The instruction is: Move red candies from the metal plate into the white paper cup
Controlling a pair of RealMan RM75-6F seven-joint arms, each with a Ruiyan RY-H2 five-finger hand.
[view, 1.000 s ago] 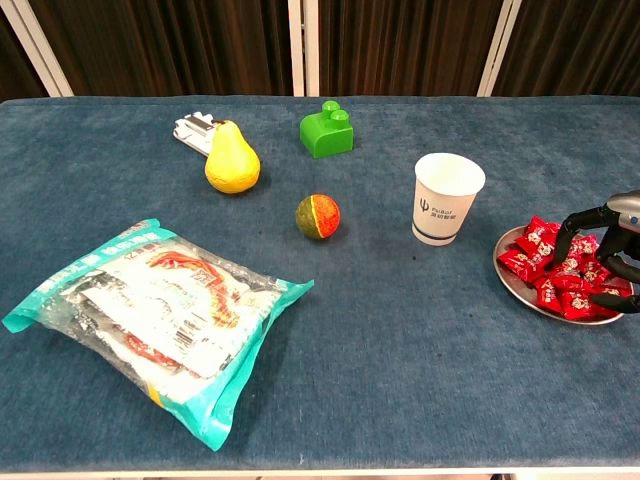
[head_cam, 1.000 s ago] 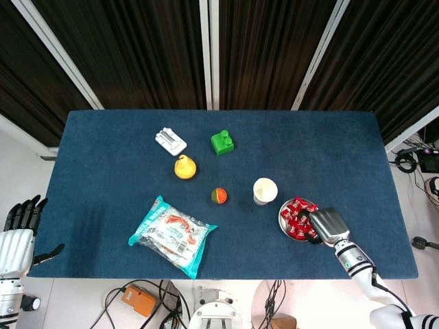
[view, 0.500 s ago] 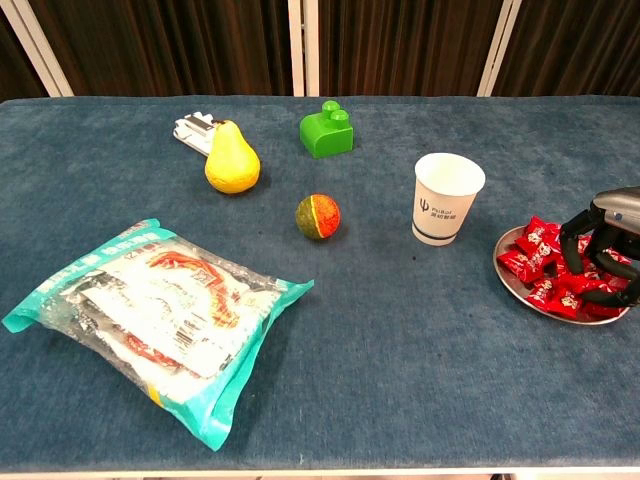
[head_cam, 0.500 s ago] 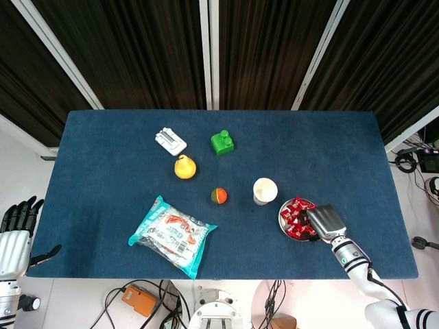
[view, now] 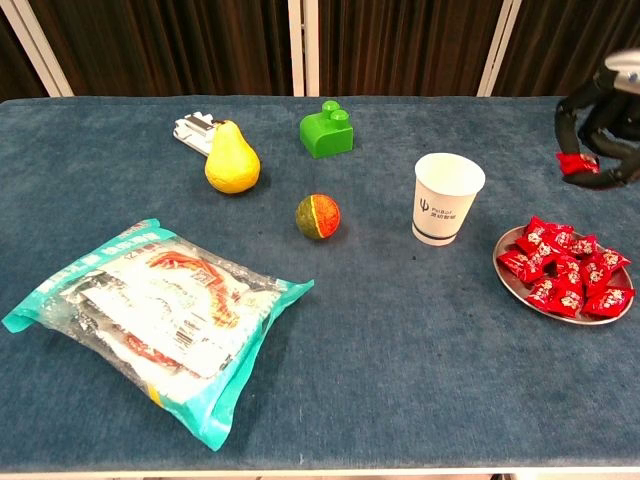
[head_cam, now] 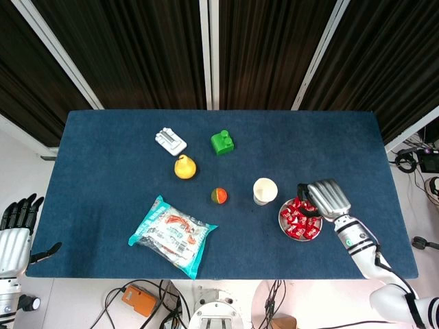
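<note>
A metal plate (view: 512,281) (head_cam: 282,223) heaped with red candies (view: 565,274) (head_cam: 298,221) sits at the table's front right. The white paper cup (view: 446,198) (head_cam: 265,190) stands upright just left of it. My right hand (view: 600,118) (head_cam: 325,197) hangs in the air above the plate, right of the cup, pinching one red candy (view: 577,162) between thumb and fingers. My left hand (head_cam: 15,229) hangs off the table's left front corner, fingers apart, holding nothing.
A snack bag (view: 165,312) lies at the front left. A yellow pear (view: 232,162), a white clip-like object (view: 192,128), a green block (view: 327,130) and a small orange-green ball (view: 318,216) are spread across the middle and back of the blue table (view: 400,380).
My right hand closed on a candy in the plate, then rose well above it with the candy pinched. The left hand has barely moved.
</note>
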